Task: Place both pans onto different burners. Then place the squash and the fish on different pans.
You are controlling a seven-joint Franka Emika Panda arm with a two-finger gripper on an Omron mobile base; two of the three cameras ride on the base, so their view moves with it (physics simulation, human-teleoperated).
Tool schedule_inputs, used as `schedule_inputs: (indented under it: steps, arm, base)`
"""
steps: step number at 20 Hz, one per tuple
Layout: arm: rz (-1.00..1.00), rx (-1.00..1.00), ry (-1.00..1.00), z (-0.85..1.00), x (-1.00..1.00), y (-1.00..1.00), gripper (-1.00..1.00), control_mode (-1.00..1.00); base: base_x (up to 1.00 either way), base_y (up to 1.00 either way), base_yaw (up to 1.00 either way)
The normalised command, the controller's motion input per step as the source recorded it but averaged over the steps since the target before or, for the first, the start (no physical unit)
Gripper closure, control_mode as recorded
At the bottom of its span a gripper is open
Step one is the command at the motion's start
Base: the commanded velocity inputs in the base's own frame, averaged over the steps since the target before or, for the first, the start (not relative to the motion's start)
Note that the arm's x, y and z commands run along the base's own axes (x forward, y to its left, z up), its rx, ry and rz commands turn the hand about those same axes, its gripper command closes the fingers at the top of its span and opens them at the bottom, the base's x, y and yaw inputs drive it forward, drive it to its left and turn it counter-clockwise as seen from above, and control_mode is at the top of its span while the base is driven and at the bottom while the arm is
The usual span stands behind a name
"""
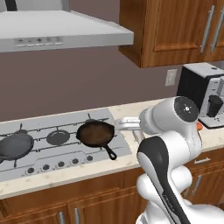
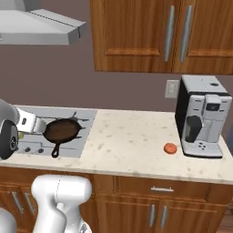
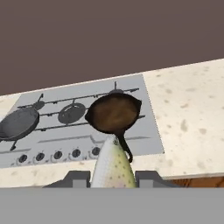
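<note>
Claw (image 3: 113, 177) gripping the fish (image 3: 113, 168) between its dark tips, tail end pinched, pale silvery body pointing out toward the cooktop (image 3: 148, 113). Hanging above the counter's front edge, just short of the stove, with the rusty skillet (image 3: 114, 113) sitting ahead on a right-hand burner (image 3: 131, 105) and the dark grey pan (image 3: 18, 123) resting on a left-hand burner, well apart from it. Squash (image 2: 170, 148) lying far off on the counter (image 2: 127, 141) just beside the coffee machine (image 2: 200, 116), untouched so far. Risking, by this reading, a slip: holding only one end of a slender, smooth fish, so any quick swing could be tipping it out of the jaws and dropping it onto the counter or the knobs rather than into a pan. Risking too a release made too early, leaving the fish across the skillet's short handle (image 3: 124, 151) or its rim, since that handle is pointing straight back at the claw. Coming in too low could be nudging the skillet off its grate. Arm folding tightly near the base, big elbow joint (image 1: 183, 109) raised high in the left base view, forearm reaching leftward and the wrist (image 2: 32, 123) stretching out level toward the stove's right edge, hand looking forward and slightly down over the skillet.
</note>
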Motion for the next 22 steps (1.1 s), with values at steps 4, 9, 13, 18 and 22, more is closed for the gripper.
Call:
schedule_inputs:
  steps: [4, 9, 13, 18, 22]
  arm:
    - [0.0, 0.0, 0.0, 0.0, 0.0, 0.0, 1.0, 1.0]
    - [0.0, 0.0, 0.0, 0.0, 0.0, 0.0, 1.0, 1.0]
    - [0.0, 0.0, 0.0, 0.0, 0.0, 0.0, 1.0, 1.0]
    - [0.0, 0.0, 0.0, 0.0, 0.0, 0.0, 1.0, 1.0]
    - [0.0, 0.0, 0.0, 0.0, 0.0, 0.0, 1.0, 1.0]
  base:
    - [0.25, 0.85, 0.0]
    - [0.39, 0.68, 0.0]
    - [0.55, 0.61, 0.0]
    - [0.51, 0.66, 0.0]
    - [0.43, 0.59, 0.0]
